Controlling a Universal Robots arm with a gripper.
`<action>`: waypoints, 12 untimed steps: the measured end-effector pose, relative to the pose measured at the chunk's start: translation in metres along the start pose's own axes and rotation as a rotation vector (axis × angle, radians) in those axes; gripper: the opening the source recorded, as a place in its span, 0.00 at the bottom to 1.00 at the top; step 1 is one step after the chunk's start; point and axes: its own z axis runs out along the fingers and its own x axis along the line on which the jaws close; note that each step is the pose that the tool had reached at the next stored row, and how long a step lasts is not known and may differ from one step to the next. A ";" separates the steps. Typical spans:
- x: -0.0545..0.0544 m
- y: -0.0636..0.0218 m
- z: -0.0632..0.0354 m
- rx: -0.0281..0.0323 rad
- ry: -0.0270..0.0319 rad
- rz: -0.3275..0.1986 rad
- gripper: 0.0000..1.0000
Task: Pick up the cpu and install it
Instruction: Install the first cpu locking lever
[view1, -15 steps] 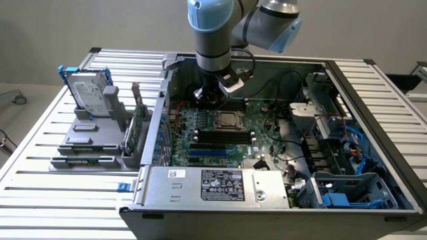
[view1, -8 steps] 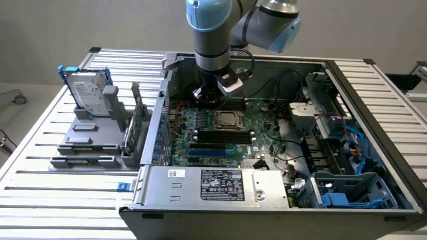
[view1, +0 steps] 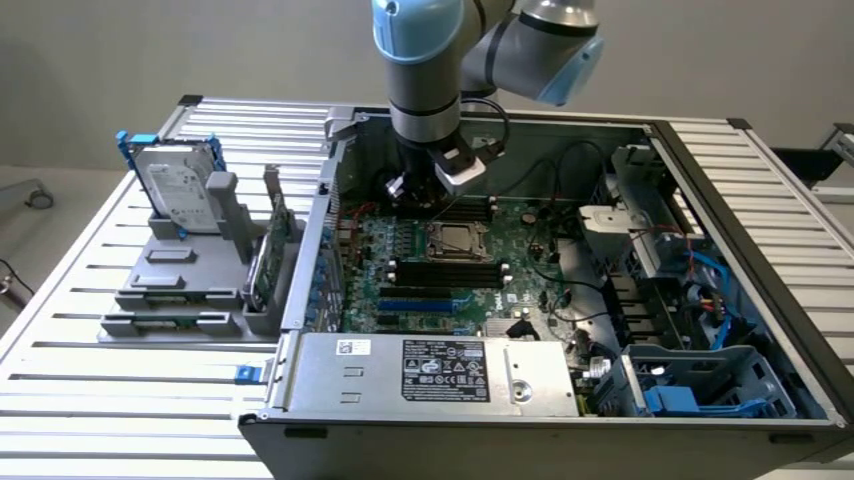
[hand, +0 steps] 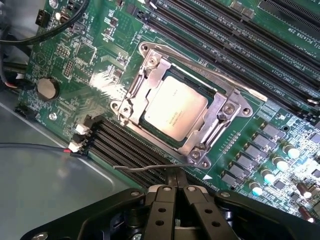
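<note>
The cpu (hand: 175, 107) lies flat on the green motherboard (hand: 75, 70) with its pale metal lid up, framed on all sides by the silvery socket bracket (hand: 220, 117). In the exterior view it is a small square (view1: 454, 240) mid-board inside the open computer case (view1: 747, 190), which stands on the slatted worktop (view1: 80, 400). Whether the bracket is clamped down on it I cannot tell.

The gripper (hand: 176, 182) hangs low over the board just beside the bracket, above the black memory slots (hand: 125, 145). Its jaws are pressed together with nothing between them. A thin wire lever (hand: 150, 167) lies just ahead of the jaw tips; contact cannot be made out.

The chip looks light, thin and stiff, and its smooth lid would probably be slippery. Its underside and the contacts beneath it are likely the fragile parts, so tilting or dragging it would be risky. The safest hold seems to be on two opposite edges, kept level, though the bracket crowds those edges and leaves little room.
</note>
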 end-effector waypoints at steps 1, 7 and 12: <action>0.000 0.0000 0.0001 -0.0014 -0.0006 0.000 0.11; 0.000 0.0001 0.0008 -0.0074 -0.0040 0.001 0.11; 0.000 0.0002 0.0010 -0.0103 -0.0057 0.000 0.11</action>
